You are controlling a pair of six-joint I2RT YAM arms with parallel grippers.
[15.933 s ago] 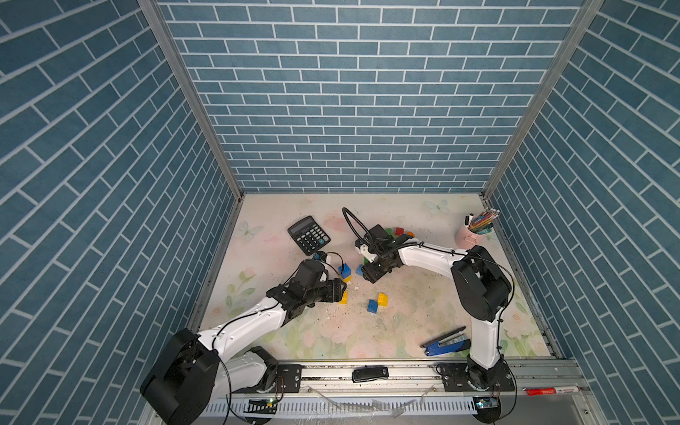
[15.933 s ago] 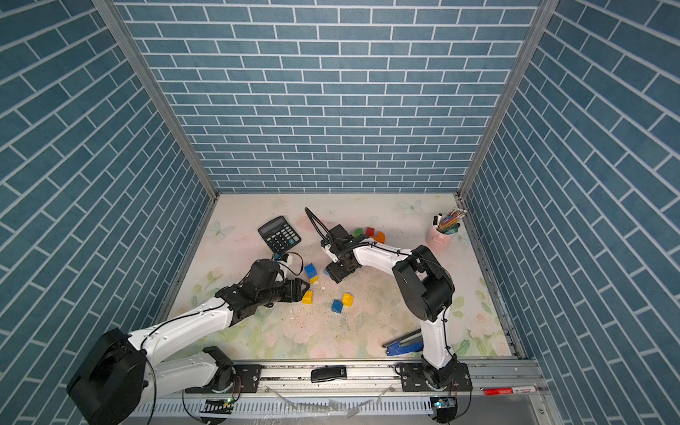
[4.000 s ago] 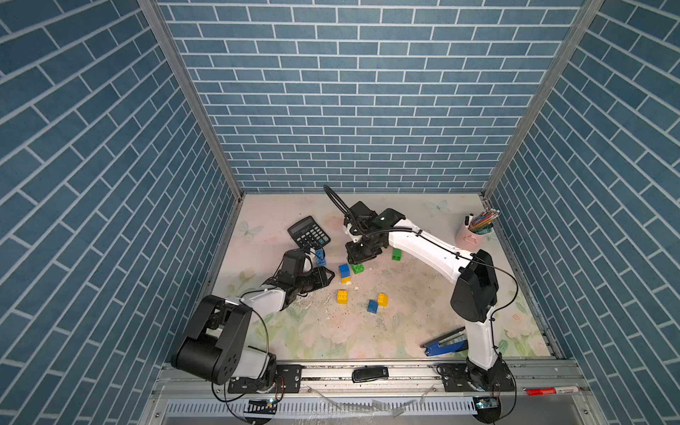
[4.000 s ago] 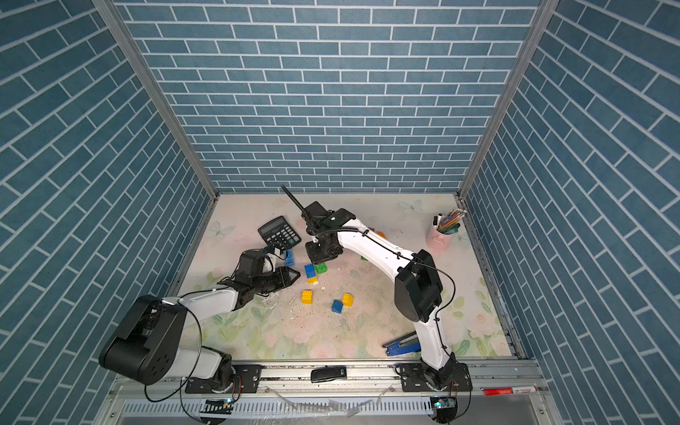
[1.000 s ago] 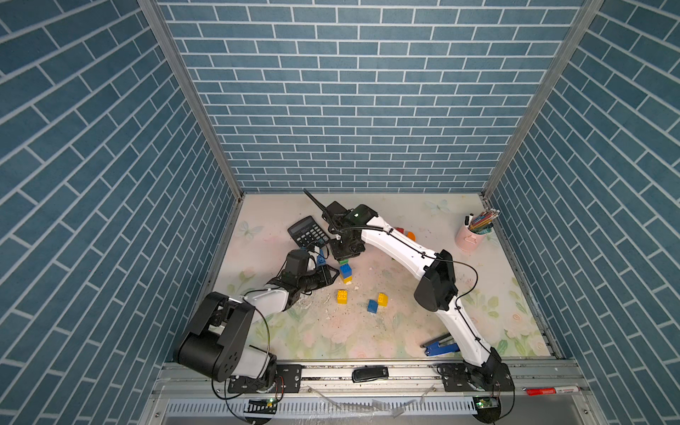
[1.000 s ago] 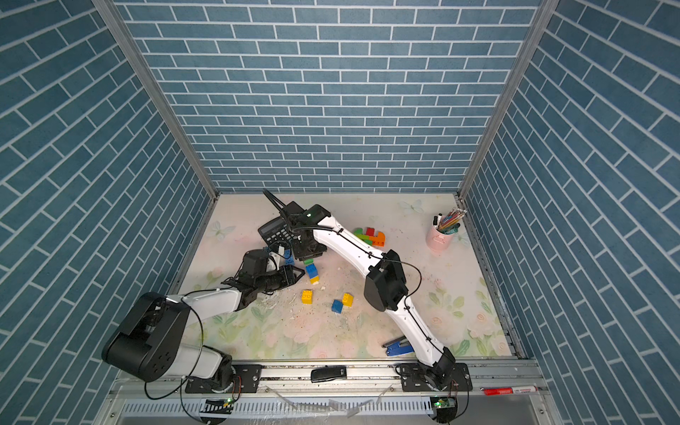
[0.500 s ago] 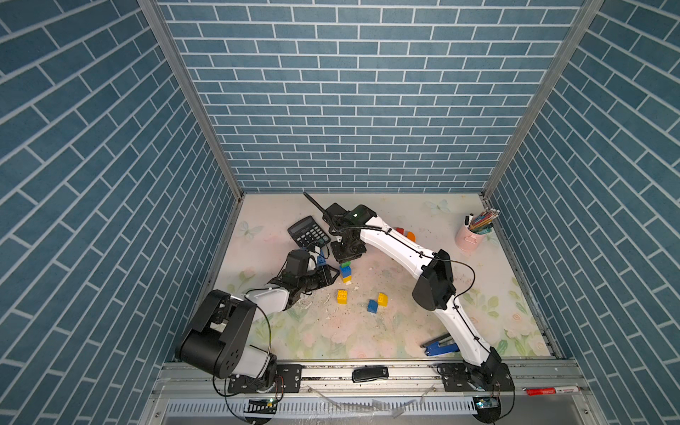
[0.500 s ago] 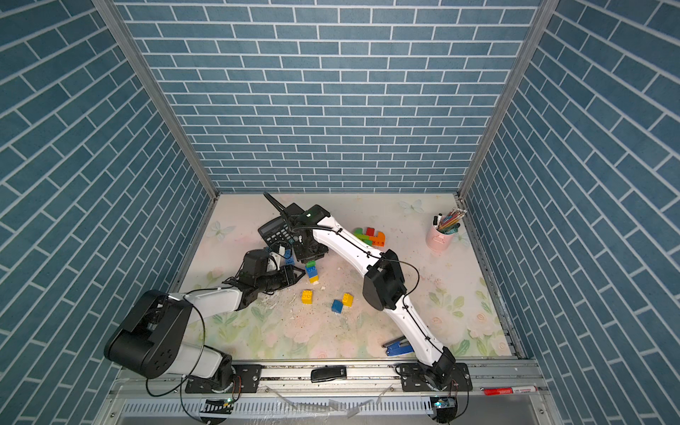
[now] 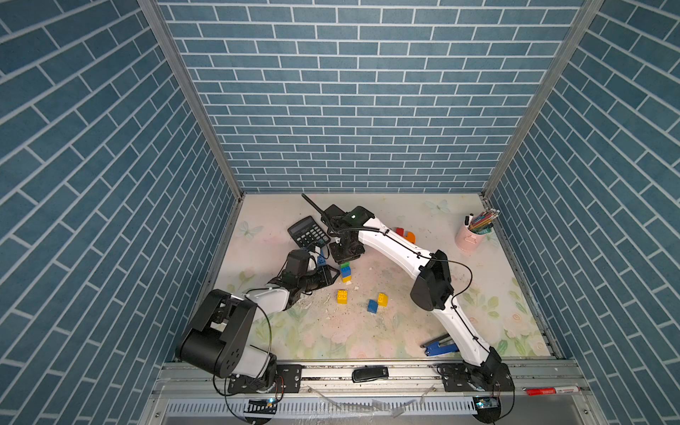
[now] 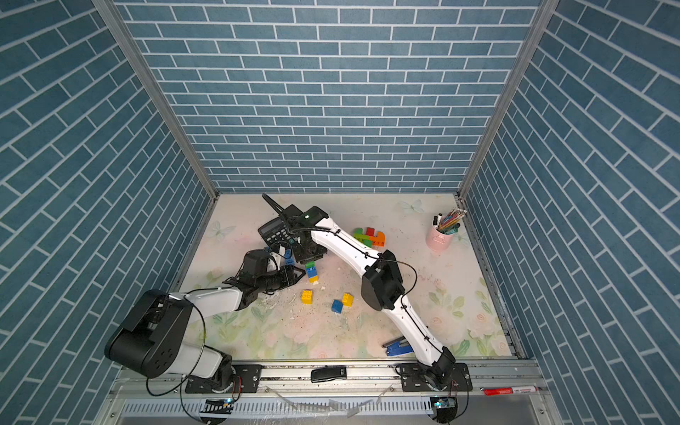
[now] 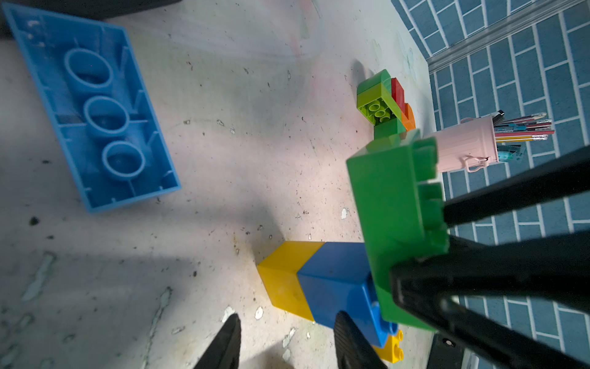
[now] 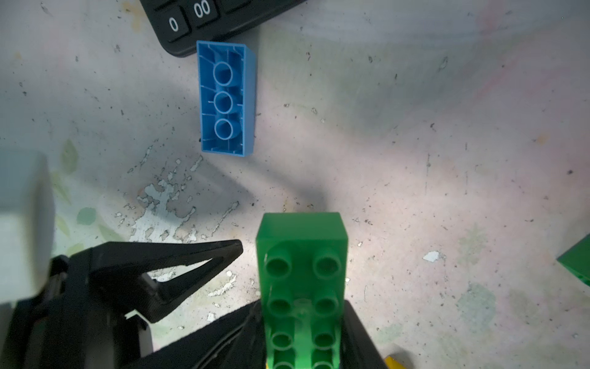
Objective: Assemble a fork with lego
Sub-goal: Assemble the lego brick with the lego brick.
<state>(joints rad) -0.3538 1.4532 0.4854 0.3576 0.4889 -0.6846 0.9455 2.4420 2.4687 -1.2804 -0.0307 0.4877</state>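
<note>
My right gripper (image 9: 346, 257) clamps a green brick (image 12: 301, 236) onto the blue-yellow stack (image 11: 329, 281); my left gripper (image 11: 287, 338), jaws apart, sits at the stack's nine o'clock.

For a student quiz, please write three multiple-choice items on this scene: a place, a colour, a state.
1. The upturned light-blue brick lies: A) beside the calculator B) in the cup C) on the stapler
2. Colour between green and yellow in the stack: A) red B) blue C) orange
3. The right hand is: A) open B) shut on the green brick C) shut on a pencil
1A, the calculator's edge is next to it; 2B, the blue brick is in the middle; 3B, its fingers clamp that brick.
</note>
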